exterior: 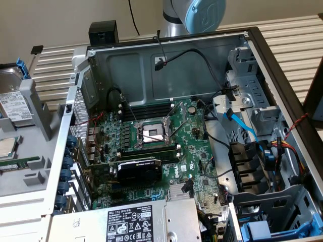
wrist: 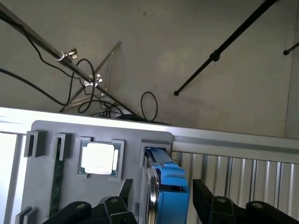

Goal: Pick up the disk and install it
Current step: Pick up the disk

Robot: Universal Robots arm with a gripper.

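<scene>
A slatted table (exterior: 298, 45) holds an open computer case (exterior: 166, 65). At the exterior view's left, the disk (exterior: 11, 103) stands on edge in a grey holder (exterior: 30, 174). In the wrist view, its long side runs along the slot, between the spread fingers of the gripper (wrist: 162, 189), which grips nothing.

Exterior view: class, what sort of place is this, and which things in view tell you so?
Probably a robotics lab bench for computer assembly: an open computer case with its motherboard exposed, a robot arm above it, and a grey parts tray holding the disk.
</scene>
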